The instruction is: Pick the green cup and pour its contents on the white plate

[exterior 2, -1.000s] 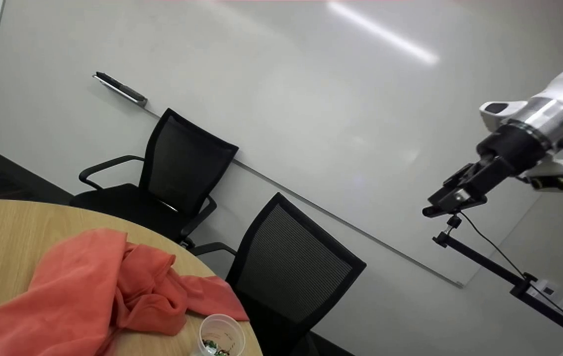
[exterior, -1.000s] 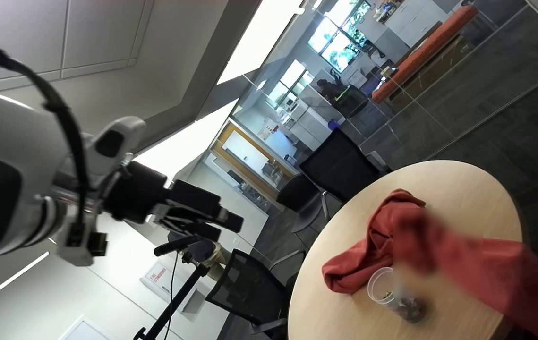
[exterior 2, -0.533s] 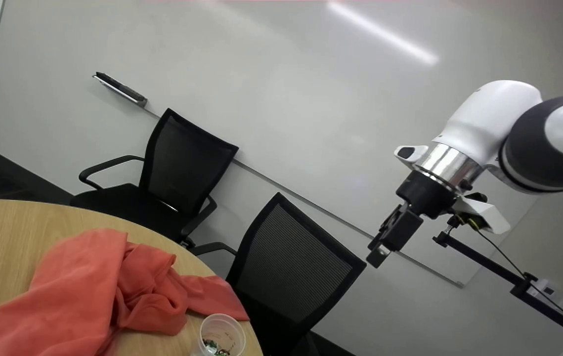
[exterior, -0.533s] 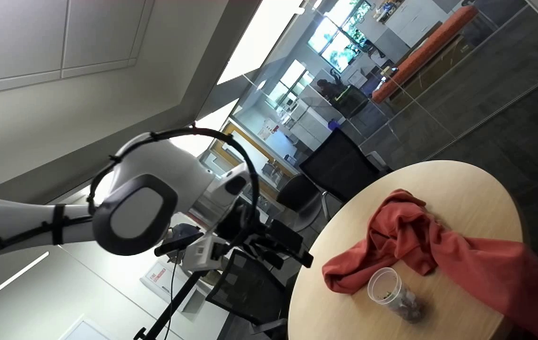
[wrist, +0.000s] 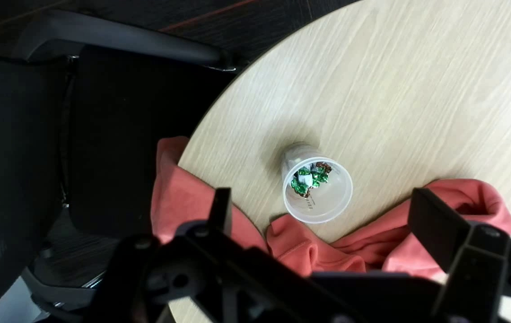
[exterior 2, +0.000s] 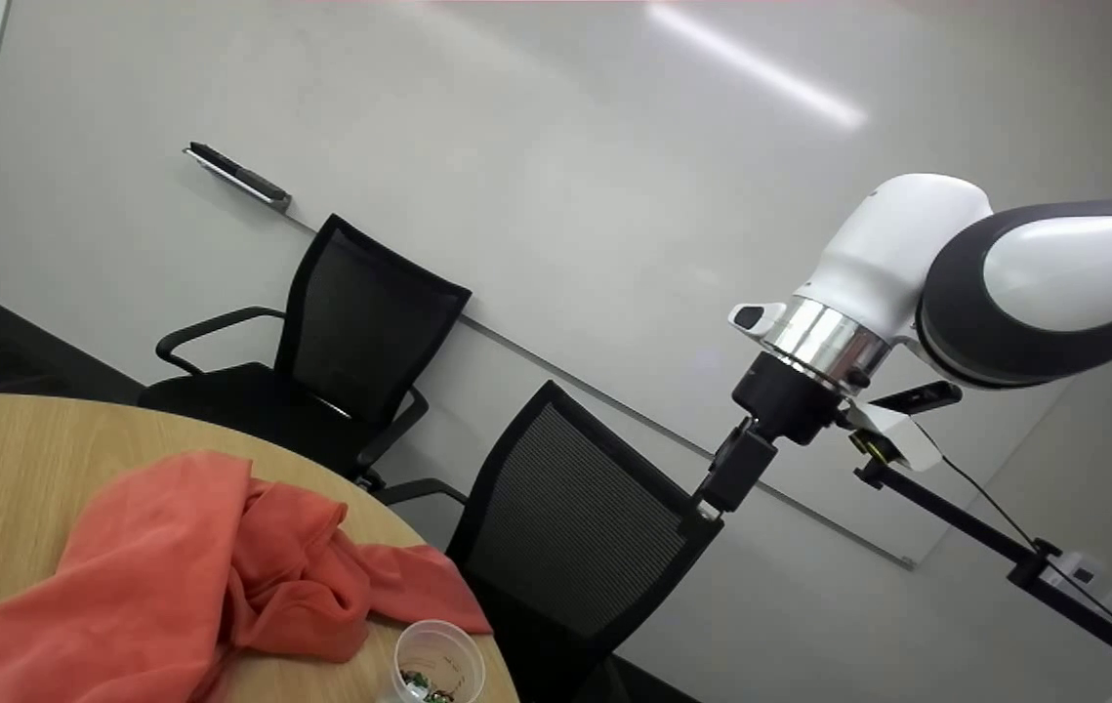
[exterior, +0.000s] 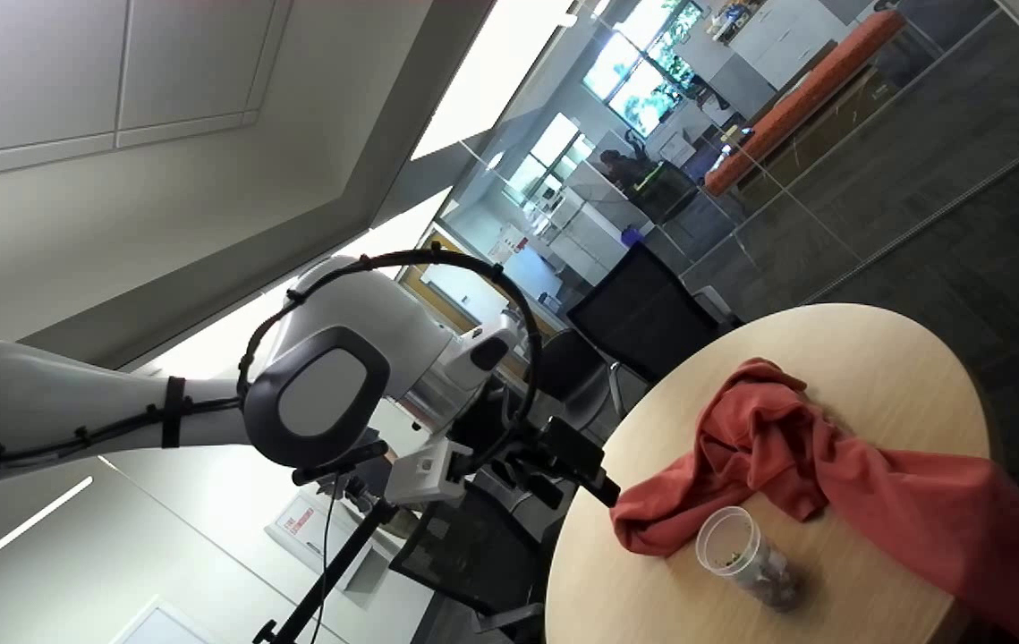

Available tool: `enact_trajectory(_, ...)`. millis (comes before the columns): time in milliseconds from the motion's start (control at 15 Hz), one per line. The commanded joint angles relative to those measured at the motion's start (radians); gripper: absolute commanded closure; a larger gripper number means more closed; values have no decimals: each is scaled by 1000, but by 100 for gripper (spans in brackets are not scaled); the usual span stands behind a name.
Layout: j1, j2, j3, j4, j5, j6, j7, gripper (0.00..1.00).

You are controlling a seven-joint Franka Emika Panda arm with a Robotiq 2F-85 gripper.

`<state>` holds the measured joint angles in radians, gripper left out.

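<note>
A clear plastic cup stands upright on the round table, with green, white and brown wrapped pieces at its bottom. The cup also shows in both exterior views. No green-coloured cup and no white plate are in view. My gripper is open and empty, above and beside the table edge on the chair side, apart from the cup. It also shows in an exterior view in front of a chair back. In the wrist view, my fingers are wide apart, with the cup beyond them.
A crumpled red cloth lies on the table close beside the cup; it also shows in the wrist view. Black chairs stand at the table edge. A black camera stand is behind the arm.
The arm and gripper have swung in and down toward the table and the cup, fast at first, then less. The cup and the cloth have stayed in place.
</note>
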<state>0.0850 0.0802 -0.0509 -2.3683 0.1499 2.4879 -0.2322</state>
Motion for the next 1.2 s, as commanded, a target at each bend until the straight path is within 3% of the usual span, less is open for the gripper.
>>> enact_trajectory(0,-30,29,34,10,-10,35,21,0)
enact_trajectory(333,-40,206,73,54,30,277,33,0)
enact_trajectory(600,-65,358,110,124,29,393,70,0)
enact_trajectory(1133,-54,585,93,339,-20,370,201,0)
